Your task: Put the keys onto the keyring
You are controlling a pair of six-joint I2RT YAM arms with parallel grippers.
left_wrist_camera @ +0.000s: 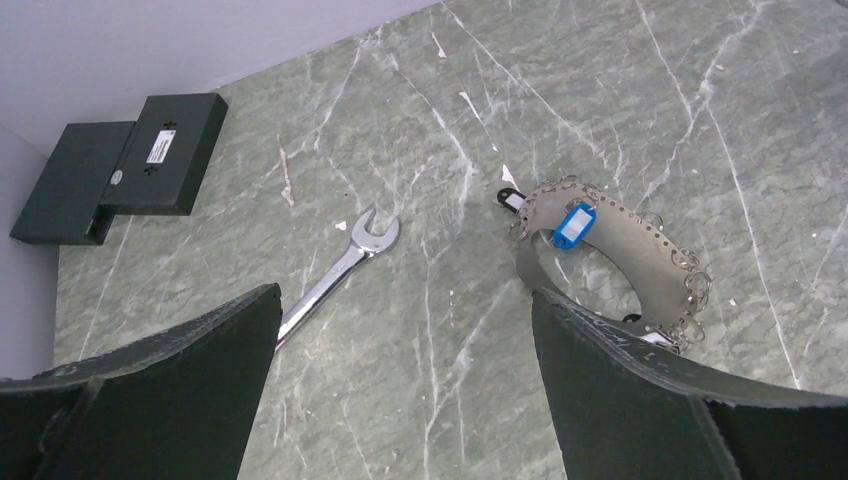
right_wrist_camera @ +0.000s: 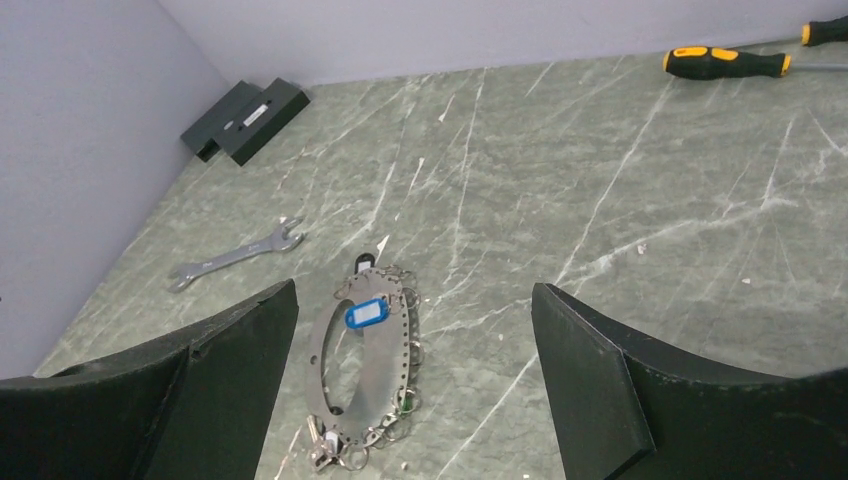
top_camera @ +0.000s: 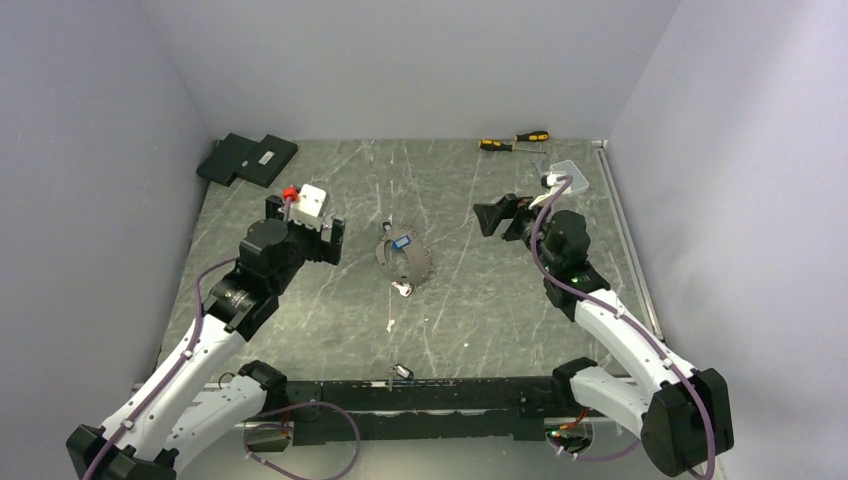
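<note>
The keyring [top_camera: 415,262] is a flat silvery oval with small split rings along its edge, lying mid-table. It also shows in the left wrist view [left_wrist_camera: 640,240] and the right wrist view [right_wrist_camera: 385,375]. The blue-headed key [top_camera: 401,242] lies on its far end [left_wrist_camera: 574,224] [right_wrist_camera: 366,313]. A speck of green [right_wrist_camera: 405,402] shows among the small rings; I cannot tell whether it is the green key. My left gripper [top_camera: 328,240] [left_wrist_camera: 405,300] is open and empty, left of the ring. My right gripper [top_camera: 488,216] [right_wrist_camera: 415,292] is open and empty, to its right.
A silver wrench [left_wrist_camera: 340,268] [right_wrist_camera: 235,255] lies left of the ring. Two black boxes [top_camera: 248,159] sit at the back left. Yellow-and-black screwdrivers [top_camera: 515,141] [right_wrist_camera: 725,62] lie at the back wall. A black tag [left_wrist_camera: 510,198] and a white tag [right_wrist_camera: 320,435] hang at the ring's ends.
</note>
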